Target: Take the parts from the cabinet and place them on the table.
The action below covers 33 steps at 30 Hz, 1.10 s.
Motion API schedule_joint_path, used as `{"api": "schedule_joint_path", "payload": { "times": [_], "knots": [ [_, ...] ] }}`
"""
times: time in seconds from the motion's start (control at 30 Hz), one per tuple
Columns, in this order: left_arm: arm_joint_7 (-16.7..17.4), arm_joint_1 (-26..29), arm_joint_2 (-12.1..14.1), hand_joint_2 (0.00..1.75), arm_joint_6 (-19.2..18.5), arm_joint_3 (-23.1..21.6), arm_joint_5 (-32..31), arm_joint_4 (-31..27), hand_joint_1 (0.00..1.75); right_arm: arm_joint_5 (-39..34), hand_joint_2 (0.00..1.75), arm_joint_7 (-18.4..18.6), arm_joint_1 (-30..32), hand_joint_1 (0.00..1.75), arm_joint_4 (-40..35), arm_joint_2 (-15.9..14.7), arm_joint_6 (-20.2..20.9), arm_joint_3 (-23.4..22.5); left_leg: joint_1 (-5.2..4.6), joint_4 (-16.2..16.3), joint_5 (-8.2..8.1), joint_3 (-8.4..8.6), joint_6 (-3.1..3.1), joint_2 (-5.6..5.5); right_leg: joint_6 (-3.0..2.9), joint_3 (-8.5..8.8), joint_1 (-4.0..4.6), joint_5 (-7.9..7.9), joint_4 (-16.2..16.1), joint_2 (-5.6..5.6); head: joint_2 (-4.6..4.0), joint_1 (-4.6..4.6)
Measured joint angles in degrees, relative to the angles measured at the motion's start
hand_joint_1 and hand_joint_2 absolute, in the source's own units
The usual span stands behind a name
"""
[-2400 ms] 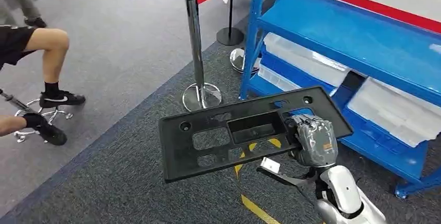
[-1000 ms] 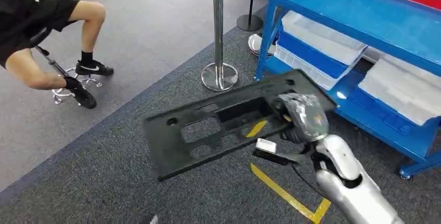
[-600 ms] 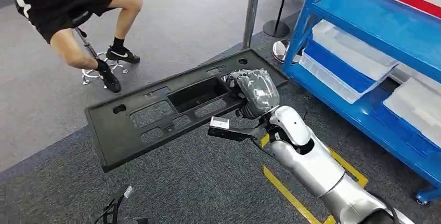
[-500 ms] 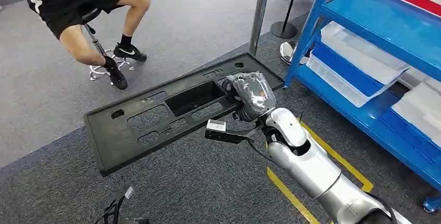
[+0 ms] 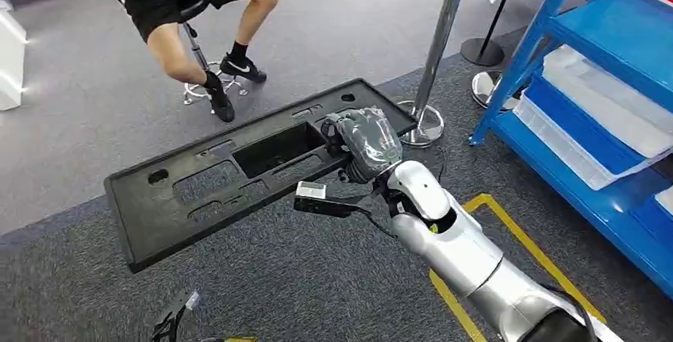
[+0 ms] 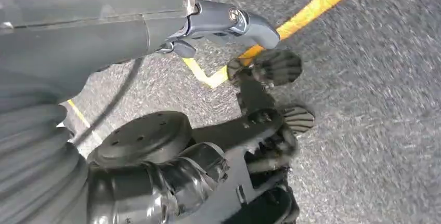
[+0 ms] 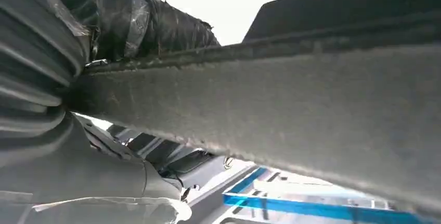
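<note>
Midway through the carry, the right hand [image 5: 364, 142] grips 1 long black panel [image 5: 238, 169] by its end. Keeping it level and clear of the stanchion [image 5: 435, 56] looks wise.

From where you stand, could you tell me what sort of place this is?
Probably an indoor demo or test area: blue metal shelving holding clear bins, a roped stanchion, and yellow floor tape on grey carpet.

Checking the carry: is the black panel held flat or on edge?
Roughly flat: the black panel shows its broad face upward, the right hand gripping one end.
</note>
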Motion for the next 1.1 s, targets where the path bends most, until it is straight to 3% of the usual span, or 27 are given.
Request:
{"api": "schedule_joint_path", "payload": {
  "times": [0.03, 0.07, 0.1, 0.2, 0.23, 0.27, 0.3, 0.37, 0.4, 0.43, 0.47, 0.5, 0.53, 0.57, 0.63, 0.7, 0.73, 0.77, 0.8, 0.87, 0.9, 0.93, 0.97, 1.0, 1.03, 1.07, 1.1],
  "knots": [
    [-0.13, -0.02, 0.0, 1.75, 0.11, 0.0, 0.0, 0.0, 0.0, -0.04, 1.75, -0.02, -0.09, 1.75, 0.0, 0.09, -0.02, 0.0, 0.08, -5.11, 2.0, 2.64, -0.18, 1.64, 0.4, 0.12, -0.1, -0.3, 0.29, -0.55, 0.0, 0.0],
    [-0.15, -0.11, -0.09, 1.75, 0.13, 0.0, 0.0, 0.0, 0.0, -0.07, 1.75, -0.02, -0.14, 1.75, 0.0, 0.09, -0.02, 0.0, -0.92, -6.15, 0.87, 3.2, 0.11, 3.17, 0.8, 0.11, 0.34, -0.45, 0.32, -0.98, 0.0, -0.04],
    [-0.24, -0.12, -0.02, 1.75, 0.15, 0.0, 0.02, -0.02, 0.0, -0.15, 1.75, -0.02, -0.22, 1.75, 0.04, 0.09, 0.0, 0.02, -0.76, -6.39, 1.24, 3.02, 1.03, 2.31, 1.19, 0.09, 0.39, -0.46, 0.38, -1.29, 0.0, 0.15],
    [-0.24, 0.42, -0.02, 1.75, 0.29, 0.02, 0.04, 0.0, 0.0, -0.22, 1.75, -0.07, -0.27, 1.75, 0.17, 0.46, 0.0, 0.11, -0.99, -6.19, 1.21, 2.55, 2.22, 0.69, 2.24, 0.6, 0.52, -0.53, 0.08, -2.82, 0.0, 0.11],
    [-0.22, 0.65, -0.02, 1.75, 0.31, 0.02, 0.09, 0.0, 0.0, -0.26, 1.75, -0.07, -0.36, 1.75, 0.17, 0.55, 0.0, 0.13, -0.29, -6.76, 1.62, 3.05, 2.89, 0.06, 2.67, 0.31, 0.16, -1.12, 0.45, -2.09, 0.02, 0.17],
    [-0.2, 0.65, -0.04, 1.75, 0.31, 0.07, 0.2, 0.0, 0.0, -0.28, 1.75, -0.09, -0.38, 1.75, 0.22, 0.63, 0.0, 0.22, -0.5, -6.79, 1.67, 3.05, 3.11, -0.4, 2.61, -0.07, 0.09, -2.42, 2.02, 0.44, 0.0, 0.18],
    [-0.13, 0.55, -0.02, 1.75, 0.31, 0.11, 0.22, 0.0, 0.0, -0.33, 1.75, -0.18, -0.44, 1.75, 0.24, 0.79, 0.0, 0.28, -0.54, -6.75, 1.73, 2.95, 3.59, -0.84, 2.41, -2.03, 0.07, -5.13, 6.49, 2.49, 0.0, 0.26],
    [-0.13, 0.55, -0.02, 1.75, 0.26, 0.31, 0.26, 0.0, 0.0, -0.31, 1.75, -0.11, 0.01, 1.75, 0.48, 0.85, -0.02, 0.48, -0.8, -6.69, 1.7, 2.91, 3.85, -2.18, 2.16, -6.36, 0.5, -8.73, 15.58, 3.68, 0.0, 0.22],
    [-0.11, 0.71, 0.02, 1.75, 0.24, 0.54, 0.31, 0.0, 0.0, -0.2, 1.75, 0.11, 0.41, 1.75, 0.7, 0.9, -0.09, 0.7, -0.99, -6.59, 1.67, 2.9, 3.9, -3.09, 1.99, -7.93, 0.69, -9.1, 18.37, 3.83, 0.0, 0.22],
    [-0.11, 0.86, 0.07, 1.75, 0.24, 0.63, 0.37, 0.0, 0.0, -0.11, 1.75, 0.35, 0.68, 1.75, 0.92, 0.96, -0.11, 0.87, -1.11, -6.5, 1.66, 2.9, 3.91, -3.77, 1.79, -8.1, 0.76, -8.31, 18.24, 3.87, 0.0, 0.22],
    [-0.11, 1.04, 0.11, 1.75, 0.22, 0.79, 0.44, 0.0, 0.0, 0.07, 1.75, 0.39, 1.01, 1.75, 0.98, 1.16, -0.15, 0.9, -1.27, -6.26, 1.59, 2.9, 3.98, -4.81, 1.34, -6.88, 0.91, -5.82, 15.09, 4.0, 0.0, 0.22],
    [-0.11, 1.11, 0.15, 1.75, 0.22, 0.9, 0.5, 0.0, 0.0, 0.15, 1.75, 0.46, 1.06, 1.75, 0.98, 1.36, -0.17, 0.9, -1.34, -6.02, 1.48, 2.9, 3.95, -5.67, 0.9, -4.88, 1.04, -3.14, 10.55, 4.4, 0.0, 0.22],
    [-0.11, 1.11, 0.2, 1.75, 0.2, 0.96, 0.61, 0.0, 0.0, 0.2, 1.75, 0.46, 1.01, 1.75, 0.98, 1.53, -0.2, 0.9, -1.4, -5.71, 1.31, 2.88, 3.82, -6.5, 0.41, -2.44, 1.16, -0.39, 5.18, 5.95, 0.0, 0.22],
    [-0.11, 1.12, 0.06, 1.75, 0.16, 1.12, 0.66, 0.0, 0.0, 0.2, 1.75, 0.48, 1.02, 1.75, 1.05, 1.58, -0.24, 0.92, -1.4, -5.51, 1.18, 2.53, 3.64, -7.08, -0.09, -1.31, 0.98, -0.92, 2.86, 9.15, 0.0, 0.07],
    [-0.11, 1.06, 0.39, 1.75, 0.13, 1.42, 0.72, 0.0, 0.0, 0.2, 1.75, 0.63, 1.15, 1.75, 1.09, 1.88, -0.3, 0.98, -1.12, -5.21, 1.38, 1.76, 3.09, -8.35, 0.2, -0.8, 1.12, -0.86, 1.74, 8.34, 0.0, 0.17],
    [-0.11, 1.73, 0.5, 1.75, 0.13, 1.44, 0.72, 0.02, 0.0, 0.24, 1.75, 0.79, 1.06, 1.75, 1.11, 2.23, -0.35, 1.07, -0.83, -5.62, 1.7, 1.49, 2.23, -9.76, -0.12, -0.77, 1.34, -0.78, 1.58, 7.18, 0.0, 0.15],
    [-0.09, 1.98, 0.81, 1.75, 0.15, 1.44, 0.72, 0.07, 0.0, 0.22, 1.75, 0.79, 1.05, 1.75, 1.09, 2.63, -0.37, 1.09, -0.81, -5.34, 1.4, 1.27, 2.02, -9.54, -0.55, -0.36, 0.45, -0.37, 0.71, 6.32, 0.0, 0.2],
    [-0.07, 2.16, 0.61, 1.75, 0.13, 1.44, 0.72, 0.04, 0.0, 0.22, 1.75, 0.77, 1.08, 1.75, 1.09, 2.88, -0.39, 1.09, -1.27, -4.07, 0.56, 0.85, 1.6, -5.42, -0.75, 0.05, 0.65, -0.29, 0.26, 5.81, 0.0, -0.12],
    [-0.07, 1.92, 0.72, 1.75, 0.11, 1.44, 0.72, 0.04, 0.0, 0.22, 1.75, 0.7, 0.96, 1.75, 1.09, 2.97, -0.48, 1.14, -1.2, -0.82, -1.34, -0.73, 1.15, -2.81, -1.01, 0.21, 0.74, -0.29, 0.17, 4.96, 0.0, -0.24],
    [-0.09, 1.48, 0.72, 1.75, 0.11, 1.44, 0.74, 0.04, 0.0, 0.22, 1.75, 0.72, 1.11, 1.75, 1.16, 2.97, -0.52, 1.22, -0.78, 8.1, -5.19, -5.32, 0.54, -1.16, -1.11, 0.27, 0.87, -0.54, 0.23, 3.14, 0.0, -0.22],
    [-0.09, 1.5, 0.72, 1.75, 0.11, 1.44, 0.74, 0.04, 0.0, 0.22, 1.75, 0.74, 1.24, 1.75, 1.29, 2.97, -0.52, 1.27, -0.58, 11.21, -5.92, -7.0, 0.28, -1.01, -1.03, 0.27, 0.87, -0.66, 0.25, 2.33, 0.0, -0.24],
    [-0.09, 1.62, 0.74, 1.75, 0.11, 1.44, 0.74, 0.04, 0.0, 0.22, 1.75, 0.72, 1.4, 1.75, 1.31, 3.0, -0.52, 1.36, -0.42, 11.63, -5.29, -7.35, 0.09, -0.98, -0.97, 0.32, 0.86, -0.77, 0.27, 1.55, 0.0, -0.22],
    [-0.09, 1.72, 0.81, 1.75, 0.15, 1.44, 0.74, 0.04, 0.0, 0.22, 1.75, 0.74, 1.44, 1.75, 1.31, 3.04, -0.52, 1.42, -0.33, 8.86, -3.26, -6.03, 0.01, -0.82, -0.81, 0.44, 0.85, -0.91, 0.3, 0.76, 0.0, -0.24],
    [-0.09, 1.74, 0.92, 1.75, 0.13, 1.44, 0.74, 0.04, 0.0, 0.22, 1.75, 0.74, 1.4, 1.75, 1.31, 3.13, -0.52, 1.44, -0.33, 4.29, -0.78, -3.51, 0.07, -0.37, -0.66, 0.65, 0.83, -1.09, 0.32, 0.05, 0.0, -0.24],
    [-0.09, 1.72, 0.96, 1.75, 0.13, 1.44, 0.74, 0.04, 0.0, 0.22, 1.75, 0.74, 1.33, 1.75, 1.31, 3.17, -0.54, 1.42, -0.4, -1.33, 1.68, -0.38, 0.24, 0.94, -0.45, 0.99, 0.84, -1.3, 0.32, -0.62, 0.0, -0.24],
    [-0.09, 1.63, 1.01, 1.75, 0.13, 1.44, 0.74, 0.04, 0.0, 0.22, 1.75, 0.74, 1.28, 1.75, 1.29, 3.24, -0.55, 1.44, -0.72, -5.9, 2.15, 1.81, 0.54, 3.51, -0.18, 1.37, 0.93, -1.55, 0.32, -1.29, 0.0, -0.22],
    [-0.09, 1.53, 1.01, 1.75, 0.13, 1.44, 0.74, 0.04, 0.0, 0.22, 1.75, 0.74, 1.14, 1.75, 1.31, 3.24, -0.54, 1.42, -1.49, -6.09, 1.74, 2.22, 1.39, 3.76, 0.13, 1.46, 1.38, -1.72, 0.25, -1.85, 0.0, -0.22]
  ]
}}
